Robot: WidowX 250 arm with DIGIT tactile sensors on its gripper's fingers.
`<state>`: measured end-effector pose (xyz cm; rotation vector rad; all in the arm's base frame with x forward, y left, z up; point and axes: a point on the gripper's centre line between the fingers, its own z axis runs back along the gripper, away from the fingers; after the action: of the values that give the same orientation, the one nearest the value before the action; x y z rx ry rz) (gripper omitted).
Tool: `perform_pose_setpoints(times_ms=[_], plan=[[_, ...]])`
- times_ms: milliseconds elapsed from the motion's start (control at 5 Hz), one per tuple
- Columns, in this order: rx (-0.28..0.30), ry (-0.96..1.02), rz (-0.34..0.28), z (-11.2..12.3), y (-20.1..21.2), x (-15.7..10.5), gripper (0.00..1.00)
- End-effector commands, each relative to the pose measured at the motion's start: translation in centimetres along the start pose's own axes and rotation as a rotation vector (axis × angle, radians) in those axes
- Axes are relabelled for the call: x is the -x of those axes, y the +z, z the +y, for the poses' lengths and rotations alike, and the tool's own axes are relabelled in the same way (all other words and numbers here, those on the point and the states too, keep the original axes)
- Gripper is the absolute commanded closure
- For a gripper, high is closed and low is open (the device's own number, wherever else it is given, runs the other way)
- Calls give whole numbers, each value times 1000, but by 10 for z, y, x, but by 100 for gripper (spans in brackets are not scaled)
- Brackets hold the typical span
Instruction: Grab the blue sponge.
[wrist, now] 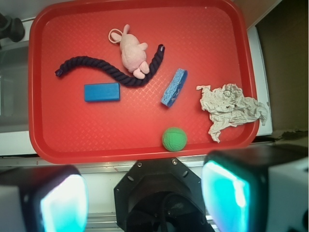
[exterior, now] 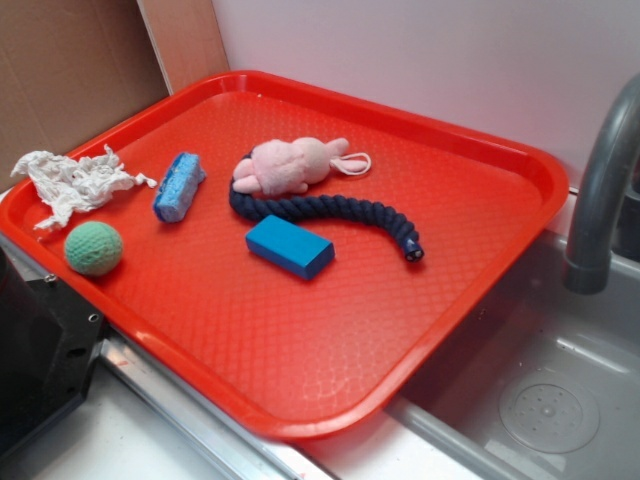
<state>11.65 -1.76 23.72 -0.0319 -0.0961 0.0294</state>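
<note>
Exterior: one red tray holding six things: one blue sponge upper left, blue block, rope, pink bunny, green ball, crumpled paper. Faucet at right; no gripper shown. Wrist: same six, sponge right of center; gripper fingers spread apart at bottom, holding nothing.

One sponge, block, rope, ball, toy.
</note>
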Motion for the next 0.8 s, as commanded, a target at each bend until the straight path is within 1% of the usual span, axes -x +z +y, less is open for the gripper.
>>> perform_pose_setpoints(times_ms=[0,200,400,600], plan=[[0,0,0,0,0,0,0],[12,93,30,42,-39,-27,0],[20,214,-57,54,-53,-37,0],[3,324,-86,57,-75,-51,0]])
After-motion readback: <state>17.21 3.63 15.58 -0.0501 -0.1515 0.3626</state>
